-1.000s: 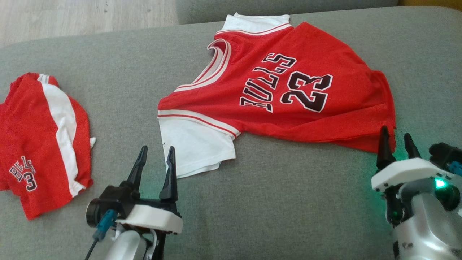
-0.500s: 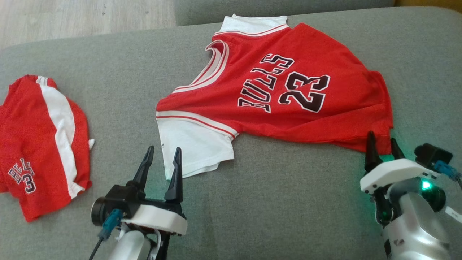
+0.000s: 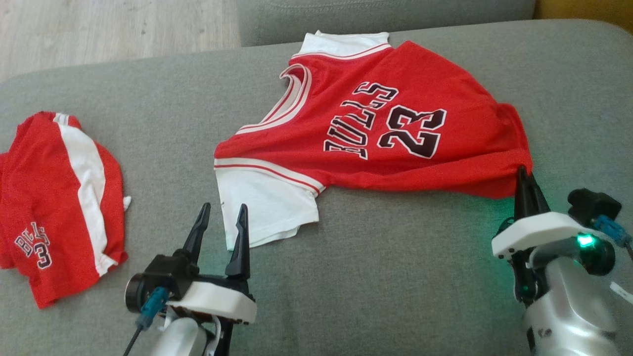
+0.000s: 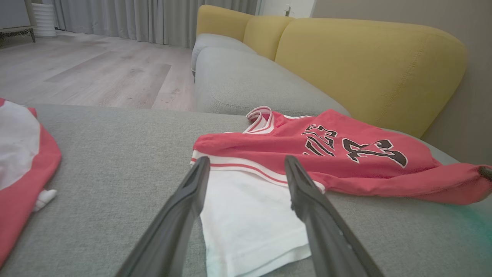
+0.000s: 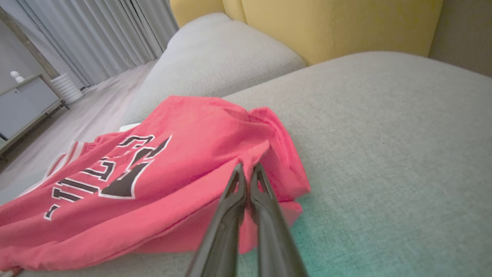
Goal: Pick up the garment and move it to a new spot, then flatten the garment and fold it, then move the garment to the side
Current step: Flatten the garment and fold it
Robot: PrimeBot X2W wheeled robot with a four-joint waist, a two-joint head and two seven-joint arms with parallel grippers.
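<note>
Garment: red mesh jersey with white sleeves, lying spread on the grey fabric sofa seat.
Right gripper: I've got it pinching the hem corner, ready to lift.
Left gripper: jaws spread at the white sleeve, for my second grip.

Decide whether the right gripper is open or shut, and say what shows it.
Shut. The right gripper has both fingers pressed together, with the jersey edge bunched up at their tips.

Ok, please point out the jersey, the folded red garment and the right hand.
jersey (image 3: 410,133): head view, on the number 23.
folded red garment (image 3: 29,198): head view, red panel left of its white stripe.
right hand (image 3: 524,173): head view, between its fingertips.
</note>
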